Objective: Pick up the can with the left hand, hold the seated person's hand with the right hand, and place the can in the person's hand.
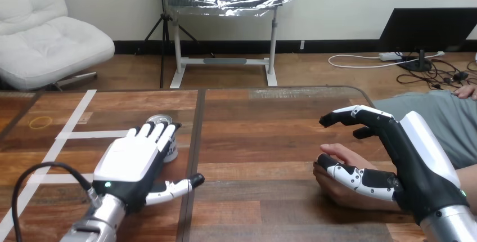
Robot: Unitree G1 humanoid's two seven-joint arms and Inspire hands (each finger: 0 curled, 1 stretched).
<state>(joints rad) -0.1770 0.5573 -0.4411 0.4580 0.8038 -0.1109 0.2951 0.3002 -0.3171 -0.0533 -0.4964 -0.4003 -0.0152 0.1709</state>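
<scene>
The left hand (132, 160), fingers straight over the can (172, 151), may tip it while closing; the right hand (416, 157), spread open above the person's hand (340, 153), grips nothing.

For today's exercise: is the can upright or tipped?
Upright: the can stands on the table, silver top facing up, partly behind the left hand.

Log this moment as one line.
left hand open at can | can on table, not lifted | right hand open over person's hand
</scene>
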